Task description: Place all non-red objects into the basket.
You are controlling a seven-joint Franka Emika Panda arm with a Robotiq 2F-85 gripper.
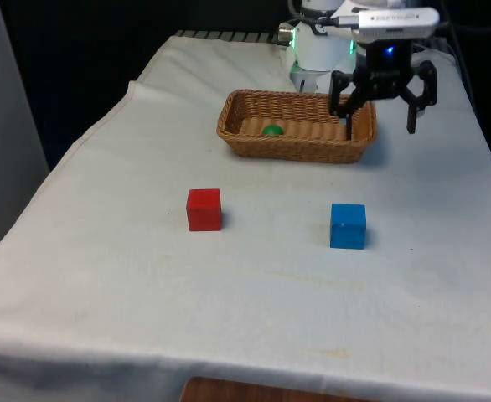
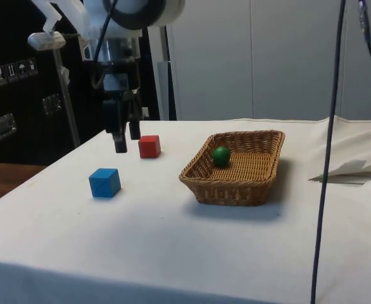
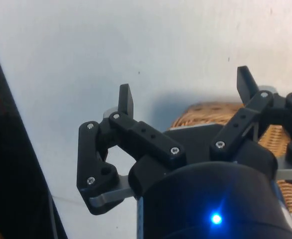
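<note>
— Hanging above the cloth, the gripper (image 1: 383, 113) has its fingers spread wide and nothing between them.

— What's around it?

— The basket (image 1: 254, 144) sits just beside it, its near corner under one finger, with a green ball (image 1: 271, 131) inside. The blue cube (image 1: 348, 226) lies on the table (image 1: 254, 301) a little way off, clear of the fingers; the red cube (image 1: 204, 209) is further off, past the blue one.

— Anything blocking? Any writing?

— Nothing stands between gripper and blue cube. No lettering I can read.
</note>
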